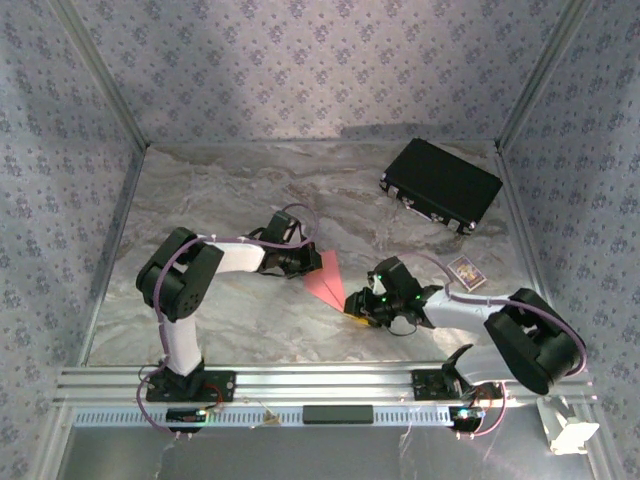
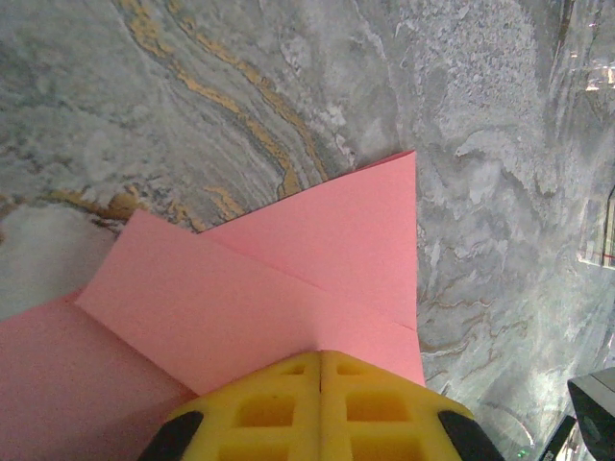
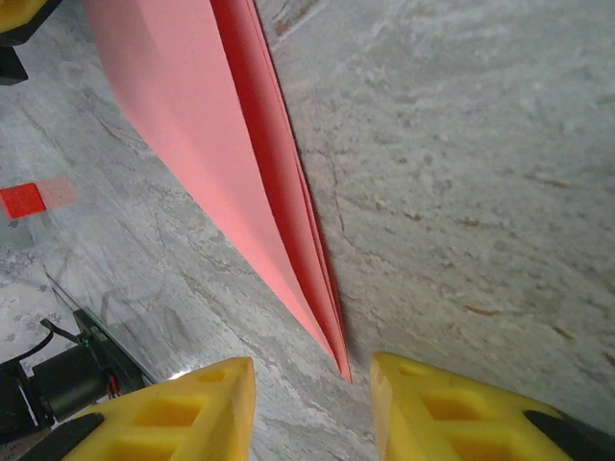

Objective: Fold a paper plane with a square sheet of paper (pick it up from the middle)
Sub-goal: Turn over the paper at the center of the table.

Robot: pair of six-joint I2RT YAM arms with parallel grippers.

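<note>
The square sheet of paper is folded into a slim salmon-pink paper plane [image 1: 328,278] lying on the marble table between my two grippers. Its wide end with two folded flaps [image 2: 288,279] lies face-up under my left gripper [image 2: 320,355]. That gripper [image 1: 305,264] is shut, its yellow fingertips closed together against the pink surface with nothing between them. The plane's sharp tip [image 3: 341,365] rests on the table in the gap of my right gripper [image 3: 312,363], which stands open around it without touching. In the top view the right gripper [image 1: 353,308] sits at the plane's near point.
A black rectangular case [image 1: 441,184] lies at the back right. A small printed card [image 1: 467,272] sits just beyond my right arm. A small red block [image 3: 21,200] lies off to one side. Patterned walls enclose the table [image 1: 200,190].
</note>
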